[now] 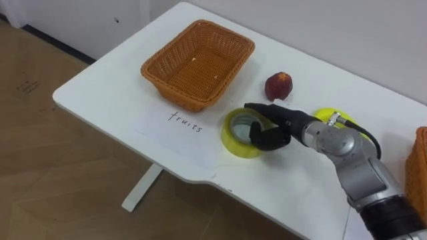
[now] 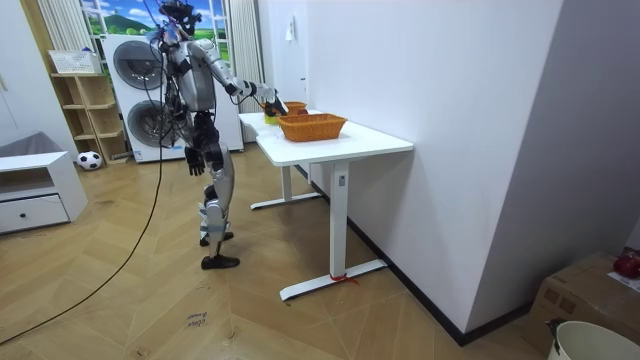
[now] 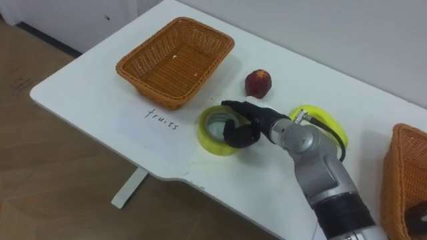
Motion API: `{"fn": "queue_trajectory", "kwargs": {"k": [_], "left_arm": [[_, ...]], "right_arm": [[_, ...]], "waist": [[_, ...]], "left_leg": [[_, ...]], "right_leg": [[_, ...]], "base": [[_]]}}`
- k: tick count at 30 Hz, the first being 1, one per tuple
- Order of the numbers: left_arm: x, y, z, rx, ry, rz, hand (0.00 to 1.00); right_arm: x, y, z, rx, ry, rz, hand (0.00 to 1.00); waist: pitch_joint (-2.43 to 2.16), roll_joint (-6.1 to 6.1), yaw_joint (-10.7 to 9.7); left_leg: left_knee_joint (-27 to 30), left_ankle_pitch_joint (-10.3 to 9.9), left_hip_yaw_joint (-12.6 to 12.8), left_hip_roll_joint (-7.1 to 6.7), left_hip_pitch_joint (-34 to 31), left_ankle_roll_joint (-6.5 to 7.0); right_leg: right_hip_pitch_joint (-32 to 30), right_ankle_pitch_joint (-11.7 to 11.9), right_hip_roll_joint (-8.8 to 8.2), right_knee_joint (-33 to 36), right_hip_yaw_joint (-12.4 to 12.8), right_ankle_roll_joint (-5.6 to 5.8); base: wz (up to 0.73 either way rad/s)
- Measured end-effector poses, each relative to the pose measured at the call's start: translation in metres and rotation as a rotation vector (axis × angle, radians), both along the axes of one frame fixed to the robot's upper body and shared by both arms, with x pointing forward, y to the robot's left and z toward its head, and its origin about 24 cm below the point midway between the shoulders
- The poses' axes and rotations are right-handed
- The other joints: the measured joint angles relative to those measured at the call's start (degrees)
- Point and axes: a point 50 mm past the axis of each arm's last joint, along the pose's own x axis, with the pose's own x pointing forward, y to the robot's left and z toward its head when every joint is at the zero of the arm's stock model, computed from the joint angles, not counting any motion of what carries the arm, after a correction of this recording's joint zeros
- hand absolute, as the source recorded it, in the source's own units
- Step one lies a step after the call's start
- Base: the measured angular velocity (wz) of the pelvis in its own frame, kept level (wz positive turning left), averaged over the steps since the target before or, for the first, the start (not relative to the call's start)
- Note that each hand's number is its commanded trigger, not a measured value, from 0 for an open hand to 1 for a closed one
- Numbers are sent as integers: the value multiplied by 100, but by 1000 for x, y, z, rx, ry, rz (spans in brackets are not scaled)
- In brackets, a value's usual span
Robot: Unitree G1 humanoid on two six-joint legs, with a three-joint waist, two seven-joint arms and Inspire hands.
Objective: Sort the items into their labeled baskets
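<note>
A yellow tape roll (image 1: pixel 233 141) lies on the white table (image 1: pixel 107 93) near its front edge. My right hand (image 1: pixel 283 127) comes in from the lower right and sits on the roll's right side, fingers laid over the rim and thumb hooked into the hole. A red fruit (image 1: pixel 279 86) rests just behind the hand. An empty wicker basket (image 1: pixel 175 90) stands to the left, with a paper label (image 1: pixel 183 123) in front of it. A second wicker basket (image 3: pixel 403 173) shows at the right edge. My left hand (image 2: pixel 193 158) hangs at my side.
A second yellow ring-shaped object (image 3: pixel 327 121) lies behind my right forearm, partly covered by it. The table's front edge runs close below the tape roll, with wooden floor beyond. I stand at the table's long front side, a washing machine (image 2: pixel 135 85) behind me.
</note>
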Motion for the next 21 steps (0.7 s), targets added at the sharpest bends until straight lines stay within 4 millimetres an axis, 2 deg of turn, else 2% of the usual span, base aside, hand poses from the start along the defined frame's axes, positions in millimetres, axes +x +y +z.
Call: {"fn": "queue_trajectory", "kwargs": {"k": [4, 6, 21], "left_arm": [[3, 8, 3, 21, 2, 12, 0], [2, 9, 3, 25, 10, 14, 0], [3, 12, 4, 30, 14, 14, 0]], "right_arm": [[0, -4, -2, -8, 36, -11, 0], [1, -4, -2, -11, 46, -13, 0], [3, -11, -1, -34, 71, -22, 0]], "waist": [[-4, -187, 99], [-1, -230, 104], [3, -235, 227]], "left_leg": [[6, 1, -18, 6, 10, -3], [17, 0, -24, 5, 10, -3], [57, -1, -56, -1, 3, -3]], "right_leg": [[39, 0, 9, 0, -98, 0], [63, 1, 8, 0, -142, -2], [94, 1, 7, -1, -167, -2]], "base": [[7], [2], [0]]}}
